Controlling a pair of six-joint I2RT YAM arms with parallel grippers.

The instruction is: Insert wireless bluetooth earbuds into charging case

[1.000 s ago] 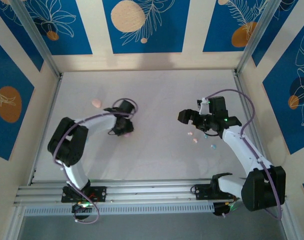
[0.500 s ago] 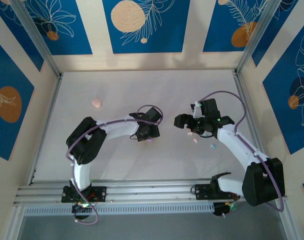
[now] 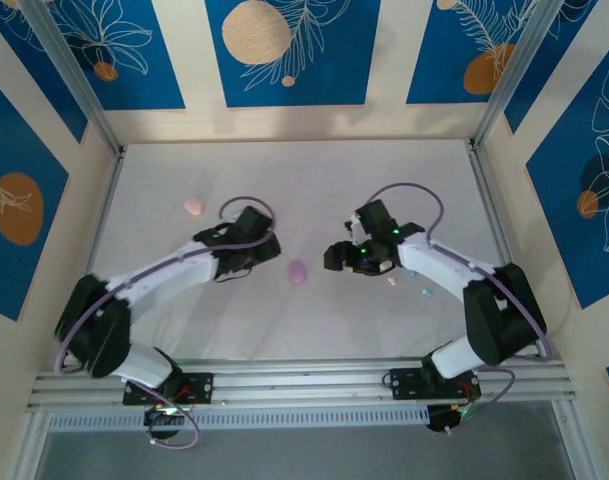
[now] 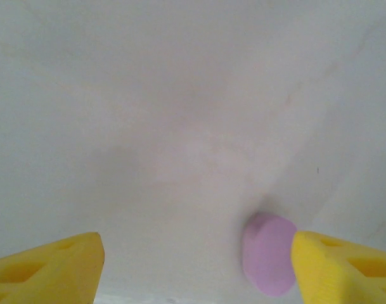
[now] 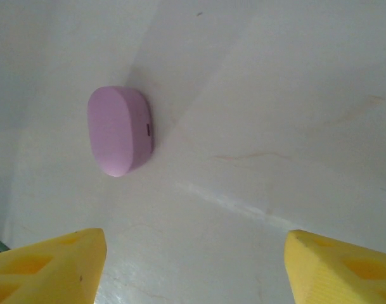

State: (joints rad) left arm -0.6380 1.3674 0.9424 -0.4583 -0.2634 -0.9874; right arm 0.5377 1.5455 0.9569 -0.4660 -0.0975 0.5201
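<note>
- Earbuds lie on the white table (image 3: 314,180) as tiny bits: a pink earbud (image 3: 391,281) and a light blue earbud (image 3: 426,293), both just beside the right forearm on its near side and behind the right fingers.
- Between the two arms, a closed purple case (image 3: 298,271) rests flat on the table.
- A pink case (image 3: 193,206) sits well apart, towards the far left of the table.
- The left gripper (image 3: 264,255) is near the purple case, pointing towards it from the left.
- In the left wrist view, the left gripper (image 4: 196,272) has its yellow fingers (image 4: 53,266) wide apart. The purple case (image 4: 269,261) lies just beside the right-hand finger in that picture, on its inner side, and is not clamped.
- The right gripper (image 3: 334,258) faces the case from the other side.
- In the right wrist view, the right gripper (image 5: 196,266) also has its fingers (image 5: 341,266) spread, with bare table between them. The purple case (image 5: 120,130) lies ahead of them, towards the left-hand finger and clear of both.
</note>
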